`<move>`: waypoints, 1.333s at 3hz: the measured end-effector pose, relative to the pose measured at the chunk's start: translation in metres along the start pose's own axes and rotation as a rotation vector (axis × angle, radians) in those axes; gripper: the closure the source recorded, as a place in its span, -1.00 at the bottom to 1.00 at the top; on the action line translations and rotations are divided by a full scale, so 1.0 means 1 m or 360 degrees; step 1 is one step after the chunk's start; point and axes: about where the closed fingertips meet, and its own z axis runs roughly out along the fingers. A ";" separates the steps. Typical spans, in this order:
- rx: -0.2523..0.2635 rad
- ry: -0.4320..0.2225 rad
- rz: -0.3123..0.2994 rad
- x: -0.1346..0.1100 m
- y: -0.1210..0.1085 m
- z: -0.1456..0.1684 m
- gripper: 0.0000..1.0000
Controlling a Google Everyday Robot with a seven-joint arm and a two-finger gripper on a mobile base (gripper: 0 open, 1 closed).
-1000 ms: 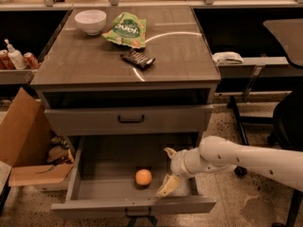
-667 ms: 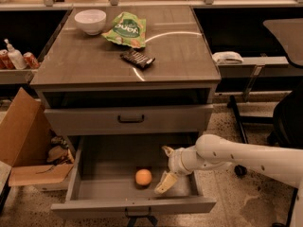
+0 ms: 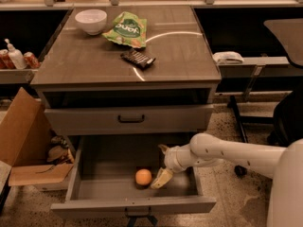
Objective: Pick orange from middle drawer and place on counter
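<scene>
The orange (image 3: 143, 177) lies on the bare grey floor of the open middle drawer (image 3: 94, 193), near its front. My gripper (image 3: 162, 166) reaches into the drawer from the right on a white arm. It is open: one pale finger (image 3: 161, 178) sits just right of the orange and the other finger (image 3: 164, 149) points toward the back. It holds nothing. The counter (image 3: 94, 60) is the glossy top of the cabinet above.
On the counter stand a white bowl (image 3: 91, 21), a green snack bag (image 3: 126, 30) and a dark bar (image 3: 138, 58). A closed drawer with a black bar handle (image 3: 130, 119) sits above. A cardboard box (image 3: 23, 141) is at the left; a chair (image 3: 286, 117) at the right.
My gripper has moved left inside the drawer, closer to the orange. The orange has not moved.
</scene>
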 end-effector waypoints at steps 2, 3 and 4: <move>-0.0004 0.0072 -0.0059 0.009 0.010 0.070 -1.00; -0.0010 0.0074 -0.0061 0.008 0.012 0.071 -1.00; -0.0035 0.0079 -0.0062 0.005 0.017 0.075 -0.61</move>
